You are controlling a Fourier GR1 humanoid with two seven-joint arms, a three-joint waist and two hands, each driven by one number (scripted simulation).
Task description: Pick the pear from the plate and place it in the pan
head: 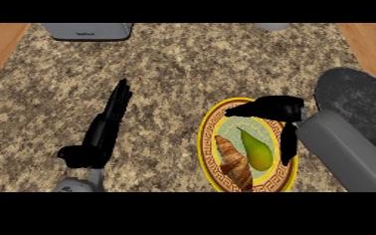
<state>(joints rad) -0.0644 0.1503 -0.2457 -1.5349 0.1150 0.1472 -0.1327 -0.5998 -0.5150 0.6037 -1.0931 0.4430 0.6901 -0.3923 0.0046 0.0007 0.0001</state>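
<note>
Green pear (255, 149) lies on the yellow-rimmed plate (208, 129), which sits toward the near right part of the granite counter (183, 69). Its long axis runs roughly from the counter's far edge toward the near edge, narrow end pointing away and slightly left. A croissant (234, 163) lies just beside it on the plate's left half, close enough that the two may touch — this cannot be settled.

Right hand (275, 108) is over the far right part of the plate, fingers spread apart and holding nothing. One part reaches left across the plate's far rim; another hangs down along the plate's right side, just right of the pear. The pear therefore lies nearward and slightly left of the palm, within the span of the hand. Height of the hand above the fruit cannot be judged.

Left hand (103, 129) rests well apart on the counter's left side, fingers straight and pointing to the far edge — clearly the hand farther from the pear.

Dark pan (349, 97) sits at the counter's right edge, cut off by the frame and partly covered by the right forearm (337, 147). A grey appliance (88, 31) at the far left edge is cropped; another grey item (273, 26) at the far edge is too cropped to identify.
</note>
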